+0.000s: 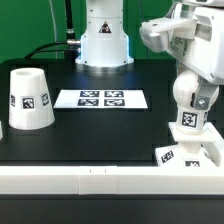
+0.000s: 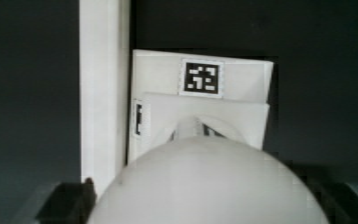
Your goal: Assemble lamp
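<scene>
Clamping the bulb (image 1: 190, 100), the gripper (image 1: 192, 84) holds it upright over the base (image 1: 190, 153).

You are looking at a black tabletop (image 1: 90, 125), a white rail (image 1: 70, 181) along its near edge, green backdrop (image 1: 30, 25) behind (dark cables hanging against it), the marker board (image 1: 101, 98) lying flat mid-table, even, soft light.

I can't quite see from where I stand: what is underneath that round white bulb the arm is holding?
The flat square base lies on the black table directly under the bulb, which the gripper holds. The bulb's lower end is in plain view at the top of the base.
</scene>
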You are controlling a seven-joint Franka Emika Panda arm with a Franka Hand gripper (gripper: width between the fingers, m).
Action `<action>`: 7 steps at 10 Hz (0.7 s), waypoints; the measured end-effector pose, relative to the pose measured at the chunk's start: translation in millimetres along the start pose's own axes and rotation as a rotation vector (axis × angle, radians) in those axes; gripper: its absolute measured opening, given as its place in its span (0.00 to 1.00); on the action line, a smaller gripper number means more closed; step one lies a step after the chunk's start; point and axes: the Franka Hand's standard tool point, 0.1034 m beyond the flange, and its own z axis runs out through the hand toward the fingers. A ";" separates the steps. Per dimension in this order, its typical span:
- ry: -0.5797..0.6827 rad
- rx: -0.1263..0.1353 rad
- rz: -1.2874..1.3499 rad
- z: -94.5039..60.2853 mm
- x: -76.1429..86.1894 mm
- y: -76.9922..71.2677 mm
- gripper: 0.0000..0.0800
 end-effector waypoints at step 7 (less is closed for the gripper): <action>0.024 0.018 0.595 0.6 -4.2 -1.3 0.72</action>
